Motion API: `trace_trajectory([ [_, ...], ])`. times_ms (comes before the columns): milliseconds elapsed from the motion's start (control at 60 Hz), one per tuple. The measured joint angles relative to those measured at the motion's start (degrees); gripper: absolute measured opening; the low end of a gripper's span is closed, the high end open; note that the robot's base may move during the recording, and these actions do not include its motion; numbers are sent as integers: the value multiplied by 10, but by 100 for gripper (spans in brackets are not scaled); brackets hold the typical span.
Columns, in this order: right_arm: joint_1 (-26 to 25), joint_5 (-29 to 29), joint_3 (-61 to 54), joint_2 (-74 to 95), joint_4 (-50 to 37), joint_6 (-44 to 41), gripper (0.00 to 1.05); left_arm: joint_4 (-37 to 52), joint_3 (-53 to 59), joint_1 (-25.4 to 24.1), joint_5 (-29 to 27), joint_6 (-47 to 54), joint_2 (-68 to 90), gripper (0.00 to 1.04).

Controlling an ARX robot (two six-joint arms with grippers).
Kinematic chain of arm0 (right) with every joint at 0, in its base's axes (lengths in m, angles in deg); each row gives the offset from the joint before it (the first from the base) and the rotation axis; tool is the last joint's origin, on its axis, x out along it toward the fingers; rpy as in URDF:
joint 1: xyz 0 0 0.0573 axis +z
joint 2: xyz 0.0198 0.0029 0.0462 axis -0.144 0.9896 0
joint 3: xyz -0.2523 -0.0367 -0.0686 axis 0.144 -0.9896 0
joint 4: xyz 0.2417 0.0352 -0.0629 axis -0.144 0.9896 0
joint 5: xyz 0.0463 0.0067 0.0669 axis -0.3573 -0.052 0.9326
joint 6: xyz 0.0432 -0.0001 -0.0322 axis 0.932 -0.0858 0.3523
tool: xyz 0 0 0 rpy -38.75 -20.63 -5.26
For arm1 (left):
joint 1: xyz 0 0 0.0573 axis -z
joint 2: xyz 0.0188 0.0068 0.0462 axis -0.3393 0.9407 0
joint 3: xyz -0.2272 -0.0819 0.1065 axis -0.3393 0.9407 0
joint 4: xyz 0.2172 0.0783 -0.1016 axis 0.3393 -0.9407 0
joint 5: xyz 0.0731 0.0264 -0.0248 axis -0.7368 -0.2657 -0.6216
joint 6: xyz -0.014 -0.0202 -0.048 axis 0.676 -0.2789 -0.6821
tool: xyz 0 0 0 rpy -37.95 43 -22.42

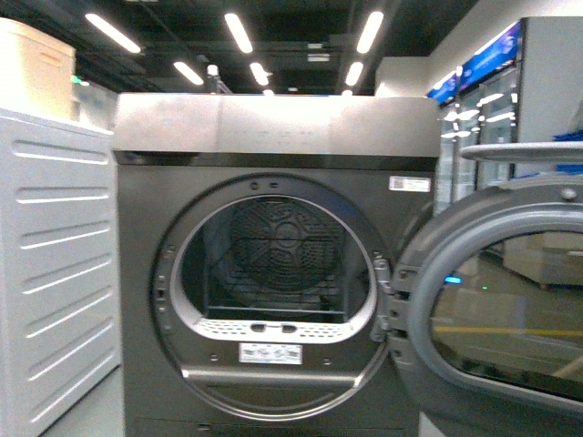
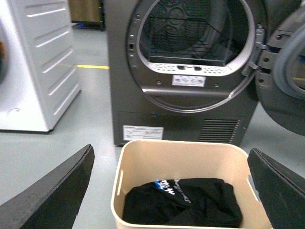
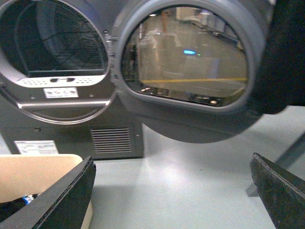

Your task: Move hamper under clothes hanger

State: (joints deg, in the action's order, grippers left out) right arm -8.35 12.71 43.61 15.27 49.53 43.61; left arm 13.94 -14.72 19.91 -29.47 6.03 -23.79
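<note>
Dryer (image 1: pixel 273 137) of dark grey metal fills my front view, round door (image 1: pixel 492 300) swung open. Left wrist: my left tool (image 2: pixel 170 150) gapes clear of the beige rectangular plastic hamper (image 2: pixel 190 160) at the dryer's foot. Right wrist: right tool (image 3: pixel 171 160) released. Rack unseen; lifting blind, I could clip that door

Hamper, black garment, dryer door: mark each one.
hamper (image 2: pixel 190 160): left wrist view, far inner wall.
black garment (image 2: pixel 190 202): left wrist view, middle of fabric.
dryer door (image 3: pixel 186 59): right wrist view, glass pane.

Grey floor (image 2: pixel 90 126) being occupied
The hamper (image 2: pixel 181 144), dryer (image 2: pixel 119 95) and white machine (image 2: pixel 43 62) are being carried directly on it.
</note>
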Motion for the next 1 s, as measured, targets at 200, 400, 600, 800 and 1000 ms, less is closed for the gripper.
trace_trajectory([
  [200, 1, 2, 0, 0, 0, 0, 97, 0, 0, 0, -2, 0, 0, 98],
  [400, 0, 0, 0, 0, 0, 0, 97, 0, 0, 0, 0, 0, 0, 98],
  [600, 0, 0, 0, 0, 0, 0, 97, 0, 0, 0, 0, 0, 0, 98],
  [800, 30, -55, 24, 137, -75, 42, 97, 8, -29, -6, -83, -76, 126, 98],
  [1000, 48, 20, 158, 570, -334, 64, 97, 273, -132, -115, 21, -104, 526, 98],
])
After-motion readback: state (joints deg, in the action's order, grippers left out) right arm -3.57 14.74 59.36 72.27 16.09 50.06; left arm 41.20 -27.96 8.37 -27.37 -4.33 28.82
